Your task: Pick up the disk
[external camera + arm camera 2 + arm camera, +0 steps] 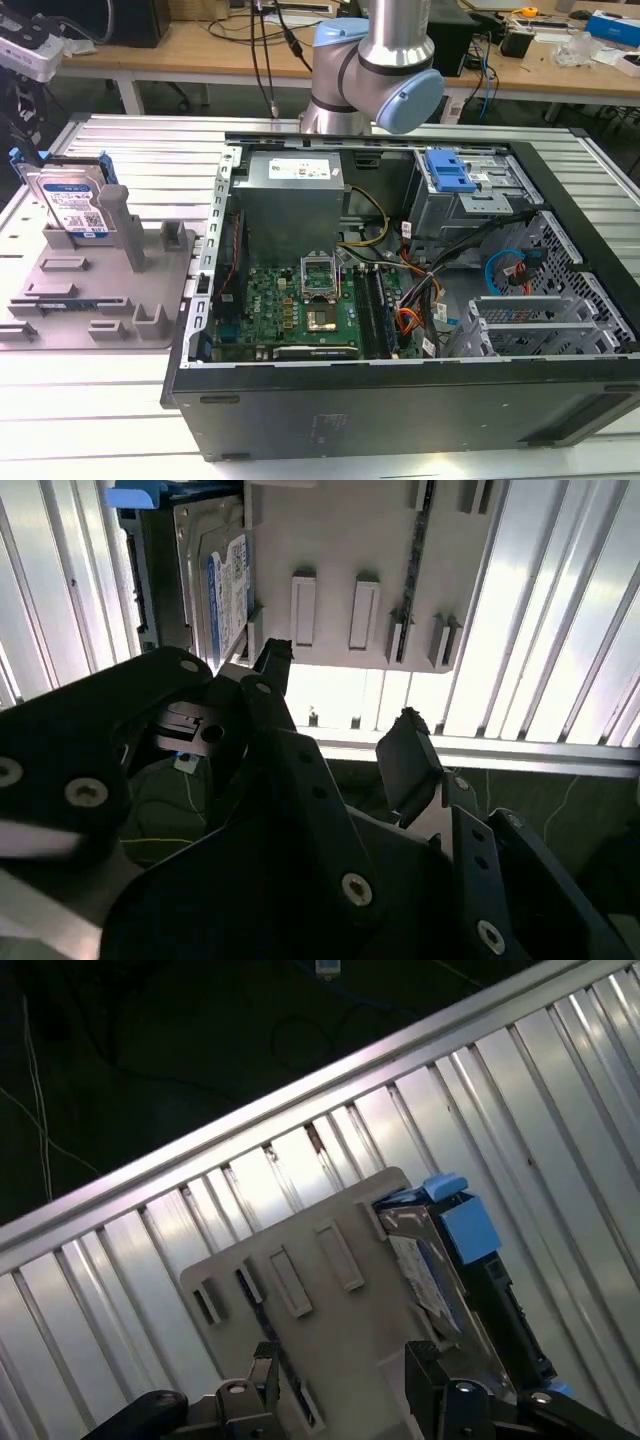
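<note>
The disk [72, 205] stands on edge in the grey tray [100, 300] at the exterior view's left, a silver-grey drive with a white-and-blue label and blue side rails. In both wrist views my gripper [340, 695] [342, 1365] is open, its black fingers spread with nothing between them, and it hangs well above the tray [340, 540] [365, 1320]. The disk [215, 580] [425, 1260] lies off to one side of the fingers and apart from them. The silver and blue arm [370, 60] rises out of the exterior view at the back.
An open black computer case [400, 400] takes up the table's middle and right, with a motherboard, power supply and a blue bracket on a metal drive cage [450, 170]. The table is ribbed aluminium [150, 150]; its edge [300, 1090] runs near the tray. Cluttered desks stand behind.
</note>
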Robot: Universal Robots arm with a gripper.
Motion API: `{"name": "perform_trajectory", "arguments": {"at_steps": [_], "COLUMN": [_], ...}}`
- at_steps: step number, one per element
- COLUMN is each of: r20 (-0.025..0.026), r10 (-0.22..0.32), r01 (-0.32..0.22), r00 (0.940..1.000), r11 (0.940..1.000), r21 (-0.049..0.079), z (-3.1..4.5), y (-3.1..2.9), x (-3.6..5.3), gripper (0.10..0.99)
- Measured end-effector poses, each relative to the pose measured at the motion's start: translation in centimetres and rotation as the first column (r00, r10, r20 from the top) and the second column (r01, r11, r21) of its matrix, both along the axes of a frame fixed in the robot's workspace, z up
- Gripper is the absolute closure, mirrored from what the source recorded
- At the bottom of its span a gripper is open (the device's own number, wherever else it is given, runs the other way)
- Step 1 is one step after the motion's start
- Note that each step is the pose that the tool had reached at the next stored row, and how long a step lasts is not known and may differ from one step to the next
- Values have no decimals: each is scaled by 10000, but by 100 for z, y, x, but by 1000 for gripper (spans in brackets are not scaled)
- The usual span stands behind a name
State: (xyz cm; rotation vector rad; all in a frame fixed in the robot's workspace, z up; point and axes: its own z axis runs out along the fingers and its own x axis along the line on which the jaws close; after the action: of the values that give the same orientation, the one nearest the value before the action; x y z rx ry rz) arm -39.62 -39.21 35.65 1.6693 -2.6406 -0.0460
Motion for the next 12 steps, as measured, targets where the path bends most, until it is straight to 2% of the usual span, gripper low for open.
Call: {"name": "perform_trajectory", "arguments": {"at_steps": [1, 5, 7, 10, 12], "r20": [25, 96, 140, 230, 347], "r10": [294, 900, 1311, 2116, 2535], "r01": [-294, -900, -1310, -2114, -2532], "r00": [9996, 9959, 9913, 9771, 9667], "r11": [9996, 9959, 9914, 9774, 9673], "r21": [-9, -34, -52, -92, -126], "z": [-4, -16, -23, -37, -45], "y": [0, 0, 0, 0, 0], "x": [0, 0, 0, 0, 0], "gripper": [471, 471, 471, 471, 471]}}
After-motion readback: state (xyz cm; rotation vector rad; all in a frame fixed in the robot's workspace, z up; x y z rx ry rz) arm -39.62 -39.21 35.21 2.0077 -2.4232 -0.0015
